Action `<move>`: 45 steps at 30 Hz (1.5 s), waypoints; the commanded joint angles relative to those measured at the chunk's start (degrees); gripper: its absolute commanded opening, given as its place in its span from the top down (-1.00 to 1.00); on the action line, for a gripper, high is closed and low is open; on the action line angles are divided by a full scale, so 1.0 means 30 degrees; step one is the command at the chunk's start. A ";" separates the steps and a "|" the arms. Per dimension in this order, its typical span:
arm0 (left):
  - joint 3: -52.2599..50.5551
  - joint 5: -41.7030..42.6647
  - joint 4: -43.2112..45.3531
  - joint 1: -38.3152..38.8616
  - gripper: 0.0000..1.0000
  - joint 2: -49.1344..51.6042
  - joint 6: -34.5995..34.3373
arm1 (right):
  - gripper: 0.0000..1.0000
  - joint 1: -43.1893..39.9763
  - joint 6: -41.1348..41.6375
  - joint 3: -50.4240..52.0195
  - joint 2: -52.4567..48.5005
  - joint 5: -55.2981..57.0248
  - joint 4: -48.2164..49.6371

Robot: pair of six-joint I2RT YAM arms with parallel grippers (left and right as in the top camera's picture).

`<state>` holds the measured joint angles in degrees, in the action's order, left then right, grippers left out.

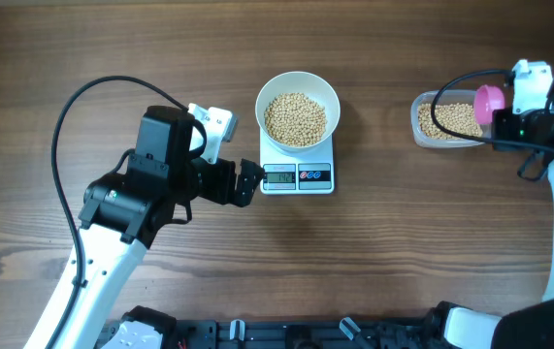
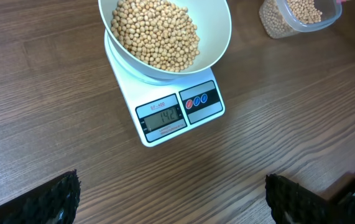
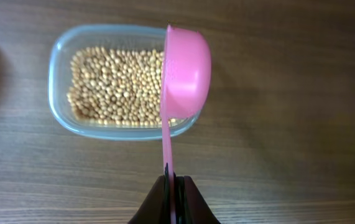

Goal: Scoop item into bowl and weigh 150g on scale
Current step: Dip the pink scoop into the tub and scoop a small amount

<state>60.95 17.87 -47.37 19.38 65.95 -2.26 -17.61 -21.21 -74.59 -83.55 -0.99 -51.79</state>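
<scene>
Our right claw [image 3: 172, 182] grips the pink scoop [image 3: 186, 68] over the tub [image 3: 62, 115] of beans [image 3: 112, 87]; our left claw [image 1: 250, 183] gapes wide, scale [image 2: 165, 118] just ahead.

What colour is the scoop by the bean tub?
The scoop is pink, clearest in the right wrist view.

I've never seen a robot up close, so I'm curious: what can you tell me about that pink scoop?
The pink scoop looks like smooth plastic: a round cup on a long thin handle. The right end effector is shut on the handle's end. The cup is turned on its side, over the right end of the clear tub of beans. Its inside is hidden; whether it touches the beans is unclear.
</scene>
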 commanded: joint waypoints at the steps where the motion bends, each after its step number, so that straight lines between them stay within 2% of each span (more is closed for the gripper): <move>1: 0.0007 0.0160 0.0000 -0.0124 -1.00 -0.0117 -0.0102 | 0.91 0.0590 -0.0437 0.0160 -0.0860 0.0532 0.0087; 7: 0.0007 0.0168 0.0000 -0.0124 -1.00 -0.0117 -0.0102 | 0.91 0.1435 -0.0437 0.0160 -0.2018 0.0641 -0.0080; 13: 0.0007 0.0160 0.0000 -0.0124 -1.00 -0.0117 -0.0102 | 0.91 0.1974 -0.0430 0.0160 -0.2637 0.2463 -0.0109; 24: 0.0007 0.0168 0.0000 -0.0124 -1.00 -0.0117 -0.0102 | 0.91 0.2441 -0.0415 0.1304 -0.2980 0.1792 0.0240; 34: 0.0007 0.0168 0.0000 -0.0124 -1.00 -0.0117 -0.0102 | 0.91 0.2565 -0.0408 0.1355 -0.2980 -0.1297 0.0197; 45: 0.0007 0.0168 0.0000 -0.0124 -1.00 -0.0117 -0.0102 | 0.91 0.2535 -0.0168 0.1355 -0.2973 -0.1428 0.0124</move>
<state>60.95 17.85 -47.37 19.38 65.95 -2.26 -10.52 -21.39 -71.22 -91.72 -3.01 -51.29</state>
